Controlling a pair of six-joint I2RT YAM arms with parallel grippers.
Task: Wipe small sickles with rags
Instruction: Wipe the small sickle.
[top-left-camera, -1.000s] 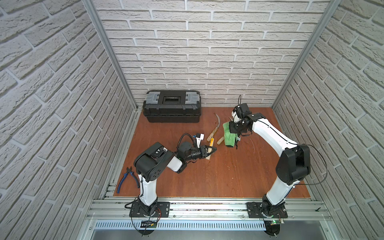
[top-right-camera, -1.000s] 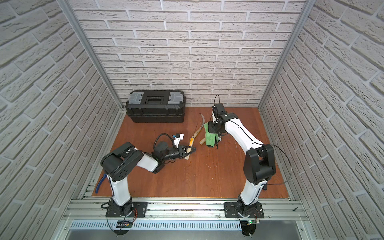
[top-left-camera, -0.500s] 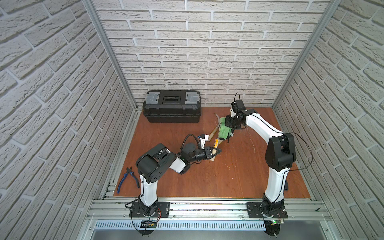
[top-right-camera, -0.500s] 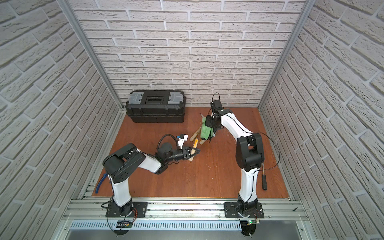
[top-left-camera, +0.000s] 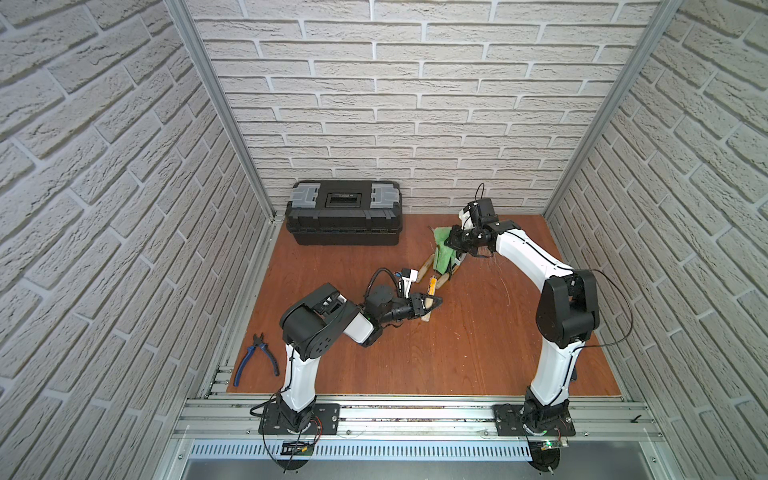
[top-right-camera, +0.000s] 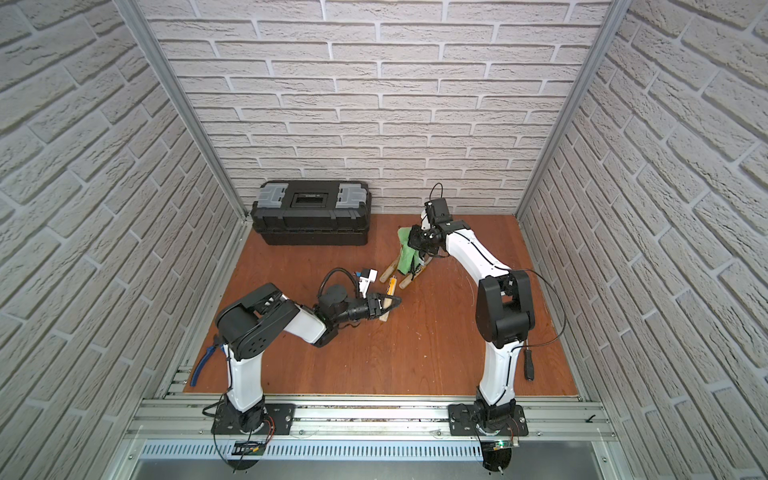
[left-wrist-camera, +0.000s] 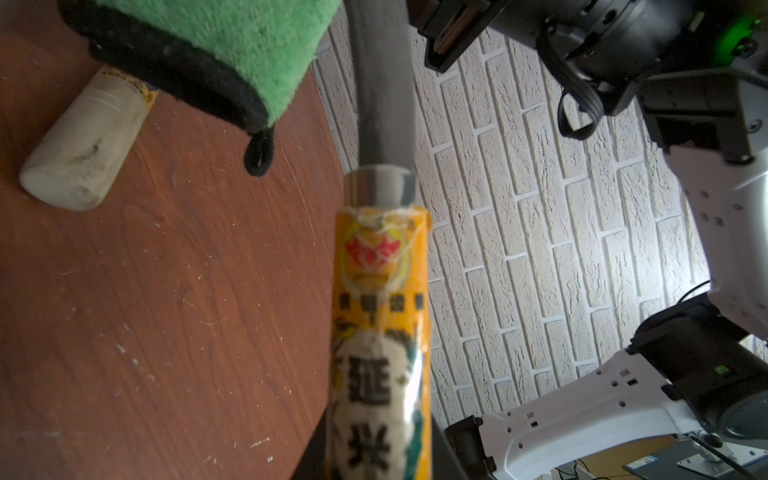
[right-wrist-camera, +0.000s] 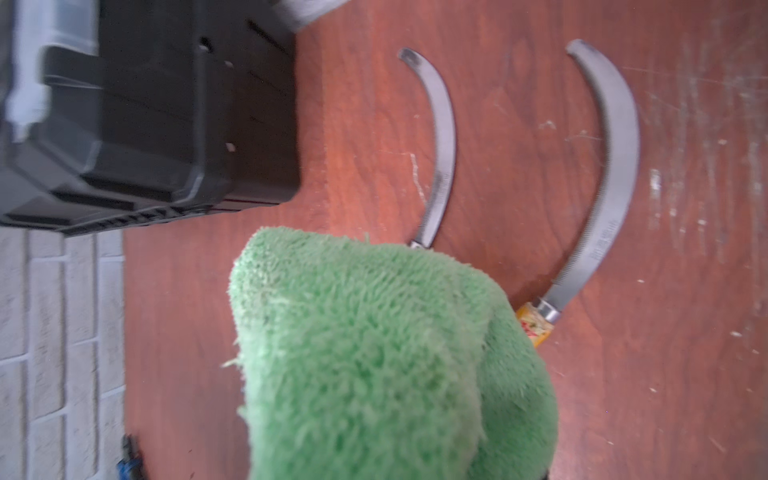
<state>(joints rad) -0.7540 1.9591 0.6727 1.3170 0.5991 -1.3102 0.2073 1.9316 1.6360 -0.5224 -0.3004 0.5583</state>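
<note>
Near the middle of the worktop (top-left-camera: 457, 353), grips a small sickle (left-wrist-camera: 380, 332) by its yellow-labelled wooden handle with the left end effector (top-left-camera: 430, 304), clamped shut on it, grey blade pointing toward the back. Farther back, pinches the green microfibre cloth (top-left-camera: 444, 253) in the right end effector (top-left-camera: 454, 243), closed on it, just beside that blade. Past the cloth, flat on the wood: second sickle (right-wrist-camera: 440, 145) and third sickle (right-wrist-camera: 611, 166). Against the back wall, black toolbox (top-left-camera: 344, 216); on the worktop at the front left corner, blue-handled pliers (top-left-camera: 255, 359).

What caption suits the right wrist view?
Green microfibre cloth fronts two curved sickle blades lying on the wooden table beside a black toolbox.
</note>
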